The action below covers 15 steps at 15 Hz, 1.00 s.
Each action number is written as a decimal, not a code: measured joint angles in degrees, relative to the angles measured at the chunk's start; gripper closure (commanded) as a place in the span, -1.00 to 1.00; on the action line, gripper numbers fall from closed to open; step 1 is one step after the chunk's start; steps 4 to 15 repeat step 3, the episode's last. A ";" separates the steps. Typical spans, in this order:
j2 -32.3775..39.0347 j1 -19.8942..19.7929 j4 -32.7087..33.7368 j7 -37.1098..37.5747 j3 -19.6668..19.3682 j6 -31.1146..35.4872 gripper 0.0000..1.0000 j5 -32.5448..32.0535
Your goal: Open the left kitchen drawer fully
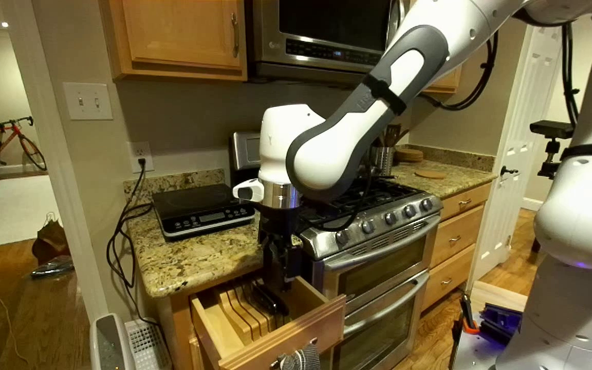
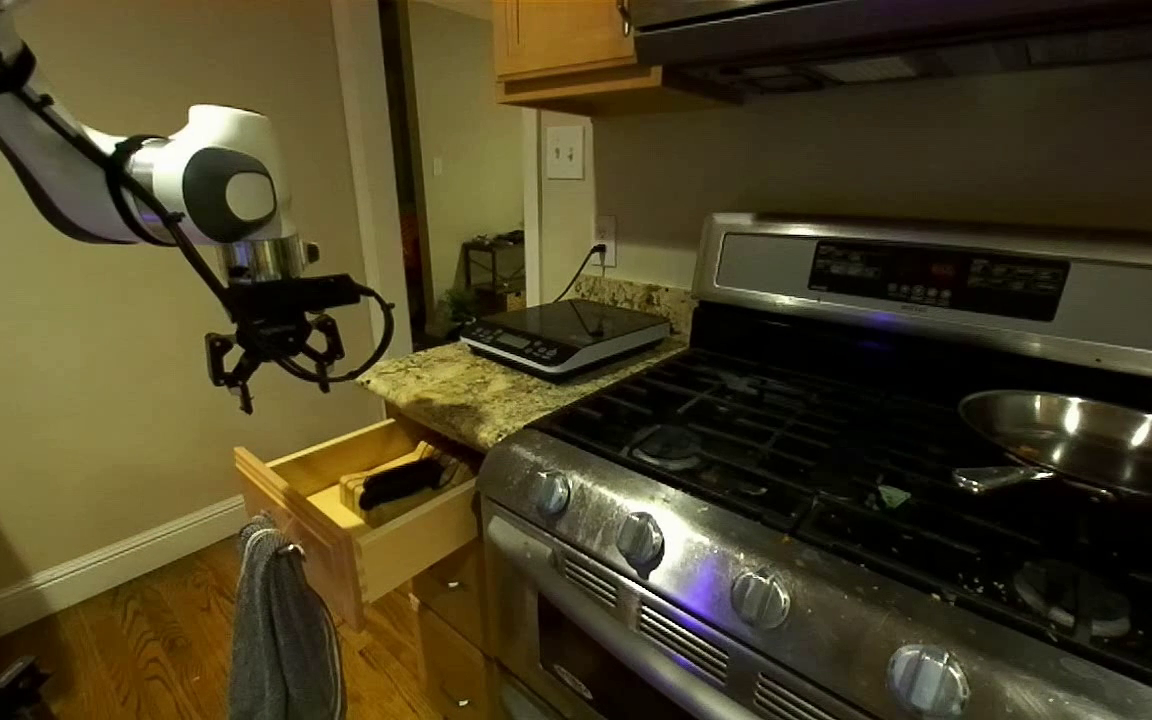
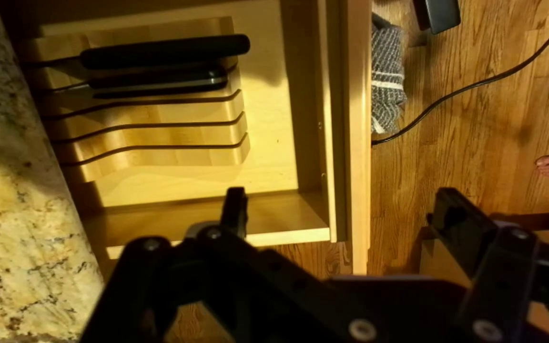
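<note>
Left kitchen drawer (image 2: 421,540): out; full travel I cannot confirm.
Its front panel (image 3: 359,138) lies below the gripper (image 2: 284,392), long axis crosswise to the gap between spread, empty fingers (image 3: 235,209).

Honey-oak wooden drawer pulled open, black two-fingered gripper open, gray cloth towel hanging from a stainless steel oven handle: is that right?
Wrong place for the towel: both exterior views show it hanging on the front of the drawer. Drawer and gripper are indeed open.
</note>
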 measured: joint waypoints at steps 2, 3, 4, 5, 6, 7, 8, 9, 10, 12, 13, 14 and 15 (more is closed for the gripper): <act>0.18 0.38 0.00 0.00 -0.34 0.00 -1.00 0.00; 0.19 0.38 0.00 0.00 -0.42 0.00 -1.00 0.00; 0.19 0.38 0.00 0.00 -0.42 0.00 -1.00 0.00; 0.19 0.38 0.00 0.00 -0.42 0.00 -1.00 0.00; 0.19 0.38 0.00 0.00 -0.42 0.00 -1.00 0.00; 0.19 0.38 0.00 0.00 -0.42 0.00 -1.00 0.00; 0.19 0.38 0.00 0.00 -0.42 0.00 -1.00 0.00; 0.19 0.38 0.00 0.00 -0.42 0.00 -1.00 0.00; 0.19 0.38 0.00 0.00 -0.42 0.00 -1.00 0.00; 0.19 0.38 0.00 0.00 -0.42 0.00 -1.00 0.00; 0.19 0.38 0.00 0.00 -0.42 0.00 -1.00 0.00; 0.19 0.38 0.00 0.00 -0.42 0.00 -1.00 0.00; 0.19 0.38 0.00 0.00 -0.42 0.00 -1.00 0.00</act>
